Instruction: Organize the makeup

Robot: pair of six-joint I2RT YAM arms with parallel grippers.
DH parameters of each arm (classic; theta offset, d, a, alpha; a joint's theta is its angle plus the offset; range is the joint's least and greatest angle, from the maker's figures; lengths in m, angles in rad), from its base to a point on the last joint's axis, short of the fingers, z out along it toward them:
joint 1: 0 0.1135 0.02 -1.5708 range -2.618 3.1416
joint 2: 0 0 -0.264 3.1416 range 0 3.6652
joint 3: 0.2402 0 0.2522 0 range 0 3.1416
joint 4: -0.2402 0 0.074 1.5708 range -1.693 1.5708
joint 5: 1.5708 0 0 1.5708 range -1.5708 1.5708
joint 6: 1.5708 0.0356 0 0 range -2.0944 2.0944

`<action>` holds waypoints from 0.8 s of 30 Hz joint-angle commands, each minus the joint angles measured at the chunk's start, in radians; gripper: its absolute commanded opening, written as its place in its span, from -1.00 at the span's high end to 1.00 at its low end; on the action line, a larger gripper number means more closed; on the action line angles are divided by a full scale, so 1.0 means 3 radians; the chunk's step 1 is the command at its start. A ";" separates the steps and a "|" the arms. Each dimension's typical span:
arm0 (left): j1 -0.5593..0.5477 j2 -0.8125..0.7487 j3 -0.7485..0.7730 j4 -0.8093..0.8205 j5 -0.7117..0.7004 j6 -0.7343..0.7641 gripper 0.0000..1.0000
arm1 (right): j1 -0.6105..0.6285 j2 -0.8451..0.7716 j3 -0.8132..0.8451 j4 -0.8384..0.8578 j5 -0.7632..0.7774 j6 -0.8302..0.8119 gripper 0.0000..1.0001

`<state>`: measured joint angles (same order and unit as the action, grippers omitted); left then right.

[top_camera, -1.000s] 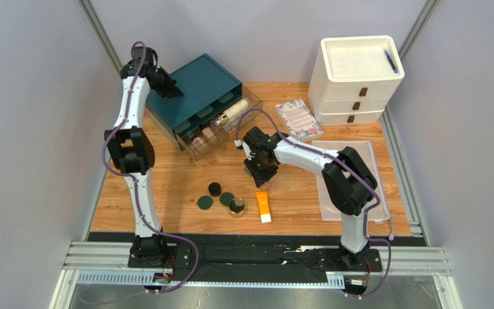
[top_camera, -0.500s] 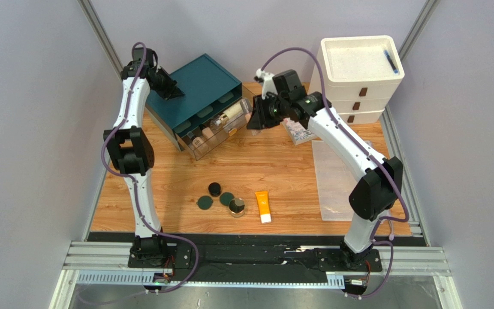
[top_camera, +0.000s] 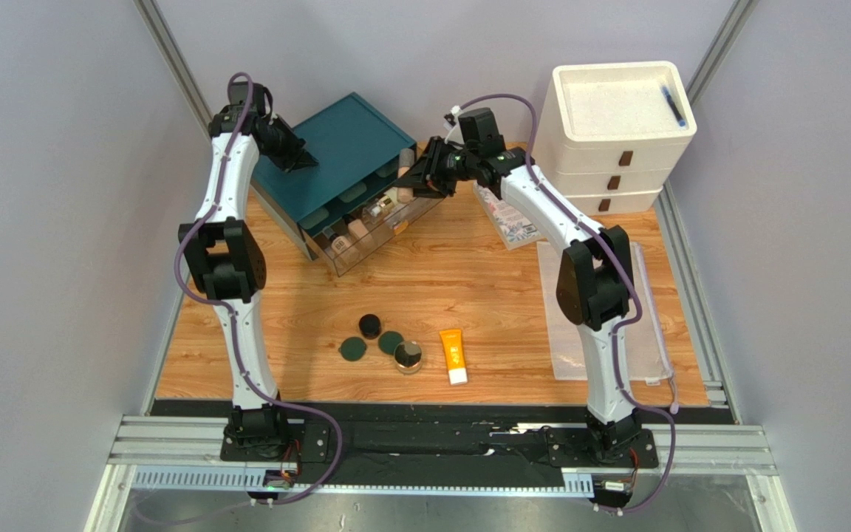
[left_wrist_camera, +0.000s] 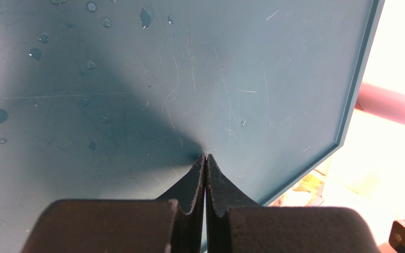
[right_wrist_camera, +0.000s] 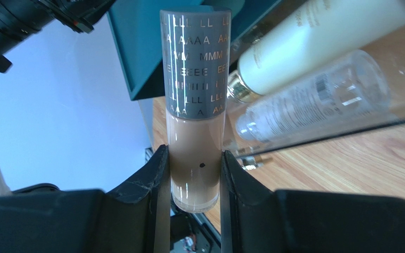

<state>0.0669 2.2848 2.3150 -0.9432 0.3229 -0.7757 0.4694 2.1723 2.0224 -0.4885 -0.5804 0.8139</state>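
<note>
While our right fingers (right_wrist_camera: pixel 157 195) pinch a tan bottle (right_wrist_camera: pixel 195 153) at the drawer (top_camera: pixel 397 233), left fingers (left_wrist_camera: pixel 191 184) pressed together, compacts (top_camera: pixel 353 350) and orange tube (top_camera: pixel 453 353) await.

Tabletop (top_camera: pixel 474 294): pale wood grain, with grey walls around it.
Far left: teal organizer (top_camera: pixel 341 139) standing skewed, its clear drawer (top_camera: pixel 386 227) pulled out toward the middle.
Far right: white drawer unit (top_camera: pixel 619 139), three drawers high.
Booklet (top_camera: pixel 513 227): flat, just beside the white unit and partly under an arm.
Pouch (top_camera: pixel 652 333): flat along the right side, near the edge.
Near front, middle: black compact (top_camera: pixel 369 325), green compact (top_camera: pixel 352 350), second green compact (top_camera: pixel 391 341) and a pale-rimmed pot (top_camera: pixel 408 357), all huddled close together.
Tube (top_camera: pixel 454 355): orange, lying just right of the pot, white cap toward the front.
</note>
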 commanded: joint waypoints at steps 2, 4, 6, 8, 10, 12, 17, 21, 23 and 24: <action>-0.0049 0.0233 -0.0215 -0.0722 -0.0350 0.0213 1.00 | 0.0184 0.0198 0.0483 0.0401 -0.0243 0.0386 1.00; -0.0044 0.0228 -0.0200 -0.0727 -0.0350 0.0213 1.00 | 0.0235 0.0285 0.0555 0.0371 -0.0289 0.0406 1.00; -0.0044 0.0238 -0.0154 -0.0737 -0.0355 0.0223 1.00 | 0.0266 0.0316 0.0560 0.0345 -0.0310 0.0416 0.88; -0.0044 0.0258 -0.0093 -0.0783 -0.0371 0.0234 1.00 | 0.0286 0.0337 0.0550 0.0309 -0.0330 0.0427 0.78; -0.0044 0.0284 -0.0057 -0.0814 -0.0376 0.0244 1.00 | 0.0286 0.0332 0.0535 0.0289 -0.0361 0.0422 0.64; -0.0049 0.0284 -0.0057 -0.0809 -0.0376 0.0239 1.00 | 0.0281 0.0296 0.0499 0.0278 -0.0351 0.0396 0.31; -0.0044 0.0294 -0.0067 -0.0824 -0.0371 0.0249 1.00 | 0.0281 0.0250 0.0448 0.0253 -0.0341 0.0335 -0.24; -0.0044 0.0294 -0.0067 -0.0834 -0.0381 0.0259 1.00 | 0.0276 0.0260 0.0489 0.0248 -0.0346 0.0324 -0.33; -0.0049 0.0289 -0.0062 -0.0839 -0.0391 0.0264 1.00 | 0.0271 0.0260 0.0519 0.0248 -0.0341 0.0324 -0.35; -0.0044 0.0289 -0.0062 -0.0839 -0.0391 0.0269 1.00 | 0.0266 0.0260 0.0530 0.0243 -0.0341 0.0309 -0.35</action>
<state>0.0605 2.2883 2.3379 -0.9794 0.3050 -0.7609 0.5541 2.2765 2.1403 -0.4438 -0.6643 0.9157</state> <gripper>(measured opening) 0.000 0.669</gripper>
